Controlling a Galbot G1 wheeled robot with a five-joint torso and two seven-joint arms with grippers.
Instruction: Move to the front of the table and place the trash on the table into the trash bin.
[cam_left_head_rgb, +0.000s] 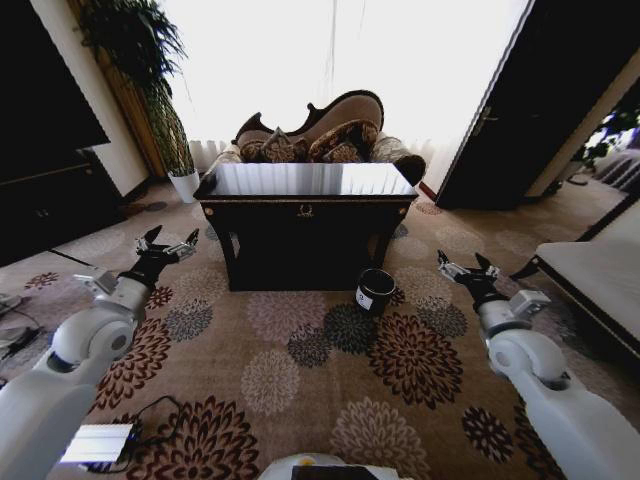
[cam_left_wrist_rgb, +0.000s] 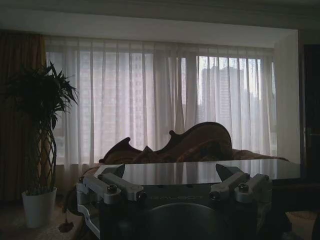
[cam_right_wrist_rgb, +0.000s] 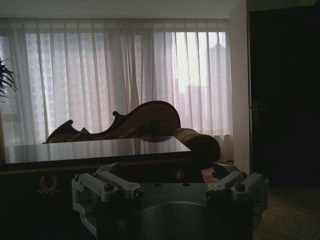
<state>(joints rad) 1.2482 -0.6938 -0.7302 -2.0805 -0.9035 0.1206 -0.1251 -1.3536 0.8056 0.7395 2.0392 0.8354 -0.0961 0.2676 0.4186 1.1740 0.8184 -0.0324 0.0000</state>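
The dark table stands a short way ahead on the patterned carpet, its glossy top washed out by window glare. I cannot make out the trash on it. The black trash bin with a white label sits on the floor by the table's front right leg. My left gripper is raised left of the table, open and holding nothing. My right gripper is raised right of the bin, also open with nothing in it. The left wrist view looks past the open left gripper at the table; the right wrist view does likewise with the right gripper and the table.
A carved sofa stands behind the table before bright curtains. A tall plant in a white pot is at the back left, beside a dark cabinet. White-topped furniture lies at right. A cable and a flat device lie on the carpet near left.
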